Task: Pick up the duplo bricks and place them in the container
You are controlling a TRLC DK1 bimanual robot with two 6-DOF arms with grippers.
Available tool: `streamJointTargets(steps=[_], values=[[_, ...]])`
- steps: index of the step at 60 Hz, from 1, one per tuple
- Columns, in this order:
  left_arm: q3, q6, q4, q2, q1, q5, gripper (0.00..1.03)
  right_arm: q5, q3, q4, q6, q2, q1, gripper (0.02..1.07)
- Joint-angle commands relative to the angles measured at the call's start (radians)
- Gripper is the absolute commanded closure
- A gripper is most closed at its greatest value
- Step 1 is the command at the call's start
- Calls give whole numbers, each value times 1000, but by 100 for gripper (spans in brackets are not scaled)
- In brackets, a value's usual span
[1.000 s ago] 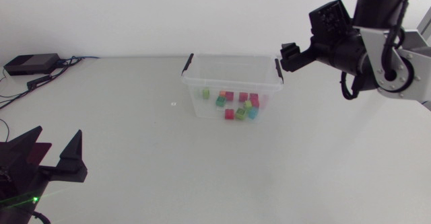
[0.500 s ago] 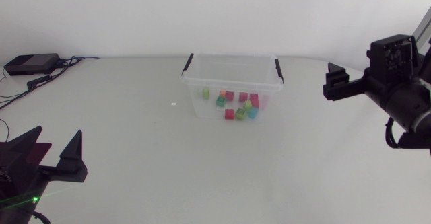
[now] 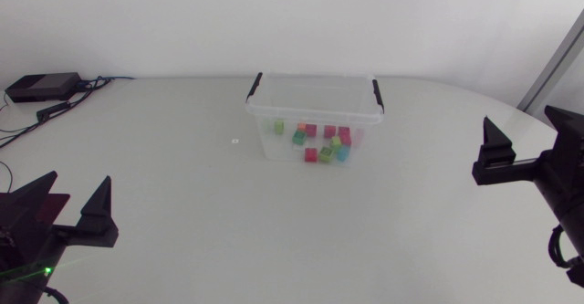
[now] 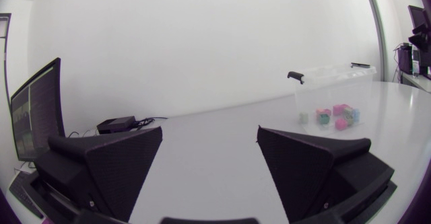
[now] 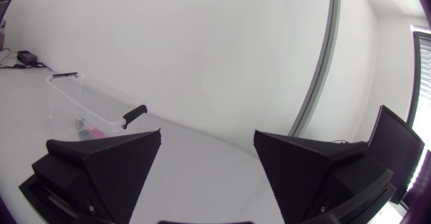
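A clear plastic container [image 3: 315, 112] with black handles stands at the middle back of the table. Several duplo bricks [image 3: 321, 143], red, green, orange and blue, lie inside it. My left gripper [image 3: 66, 202] rests open and empty at the near left corner. At the table's right edge my right gripper [image 3: 529, 140] is open too, with nothing between its fingers. The left wrist view has the container [image 4: 332, 93] and bricks [image 4: 335, 115] far ahead of the left gripper [image 4: 210, 146]. From the right wrist view the container [image 5: 84, 111] shows beyond the right gripper [image 5: 207, 153].
A black box [image 3: 41, 87] with cables [image 3: 68, 103] lies at the far left back of the table. A small mark [image 3: 234, 141] sits on the tabletop left of the container.
My right arm has drawn back from above the container's right end, down and to the right edge of the table. The left arm has kept still.
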Motion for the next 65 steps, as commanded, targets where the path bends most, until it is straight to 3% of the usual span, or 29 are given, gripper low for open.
streamJointTargets(steps=[1, 49, 65], values=[[-14, -31, -2, -10, 0, 7, 5, -14, -44, -21, 27, -47, -11, 7], [-14, -208, -9, 2, -17, 61, 5, -204, -307, -226, 345, -483, -82, 7], [-14, -209, -9, 2, -17, 61, 5, -205, -309, -227, 347, -486, -83, 7]])
